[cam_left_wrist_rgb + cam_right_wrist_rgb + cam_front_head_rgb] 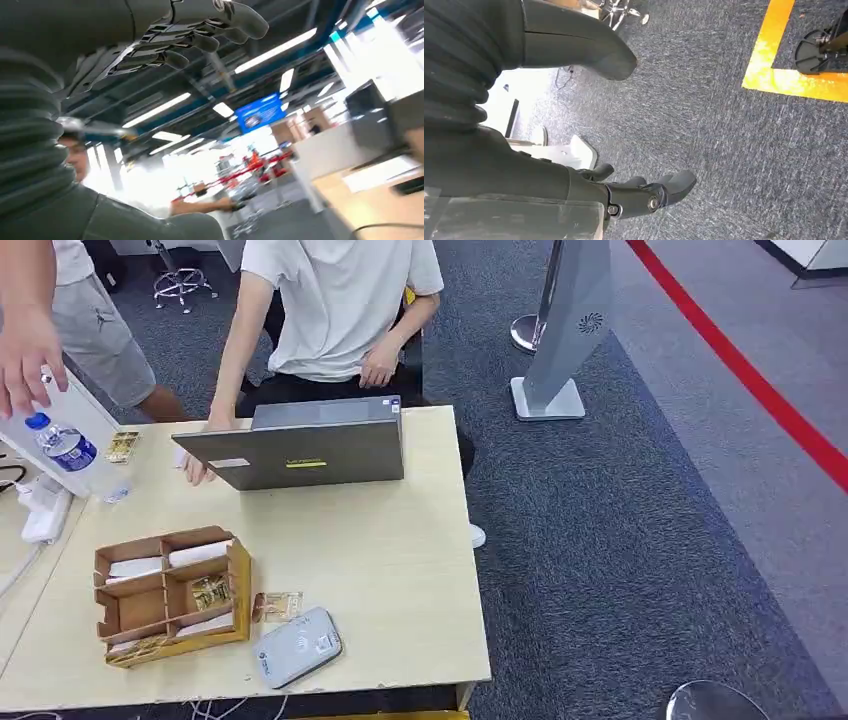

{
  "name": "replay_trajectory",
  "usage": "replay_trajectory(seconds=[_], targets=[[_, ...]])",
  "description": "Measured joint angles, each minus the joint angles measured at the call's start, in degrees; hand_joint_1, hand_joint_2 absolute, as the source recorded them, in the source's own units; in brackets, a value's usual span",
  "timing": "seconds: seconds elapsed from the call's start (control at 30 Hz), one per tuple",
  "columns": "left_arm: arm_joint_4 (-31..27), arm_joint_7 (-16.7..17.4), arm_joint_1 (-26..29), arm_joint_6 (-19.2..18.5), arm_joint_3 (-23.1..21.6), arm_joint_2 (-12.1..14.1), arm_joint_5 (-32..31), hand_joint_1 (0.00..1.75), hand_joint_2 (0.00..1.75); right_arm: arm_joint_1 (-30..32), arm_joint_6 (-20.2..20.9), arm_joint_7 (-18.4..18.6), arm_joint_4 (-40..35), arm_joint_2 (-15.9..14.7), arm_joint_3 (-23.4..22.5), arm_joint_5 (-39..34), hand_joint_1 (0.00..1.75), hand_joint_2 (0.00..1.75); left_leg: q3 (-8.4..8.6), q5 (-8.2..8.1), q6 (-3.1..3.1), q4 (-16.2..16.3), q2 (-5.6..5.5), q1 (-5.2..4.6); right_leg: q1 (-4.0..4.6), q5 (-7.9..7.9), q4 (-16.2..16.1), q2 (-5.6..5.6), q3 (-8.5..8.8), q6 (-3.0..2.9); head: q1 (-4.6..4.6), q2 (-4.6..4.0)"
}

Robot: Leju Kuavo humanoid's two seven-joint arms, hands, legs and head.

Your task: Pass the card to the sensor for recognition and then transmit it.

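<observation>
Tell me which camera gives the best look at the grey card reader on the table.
The head view: the card reader lies in full sight near the front edge of the table, beside the cardboard organizer. The left wrist view looks up at ceiling lights; the right wrist view looks down at carpet. Neither helps with the reader.

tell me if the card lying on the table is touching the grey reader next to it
Touching. The head view shows a corner of the card meeting the edge of the grey reader.
</observation>
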Motion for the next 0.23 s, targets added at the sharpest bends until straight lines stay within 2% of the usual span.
replay_trajectory(seconds=[0.1,0.23], targets=[[0.02,0.13,-0.06,-0.02,4.61,-2.73,0.00,0.00,1.75,-0.09,0.00,0.04,0.00,-0.02,0.00,0.00,0.00,1.75,0.00,-0.03,0.06,0.01,-0.13,0.00,0.00,0.00,-0.01,-0.19,0.07,0.01,0.02,-0.02],[0.65,4.95,-1.98,-0.90,9.49,-7.61,0.00,0.00,1.75,-0.22,-0.33,0.50,0.00,-0.02,0.00,0.00,0.00,1.75,0.03,-0.03,0.06,0.01,-0.14,-0.02,-0.01,0.00,-0.01,-0.20,0.17,0.01,0.04,-0.02]])
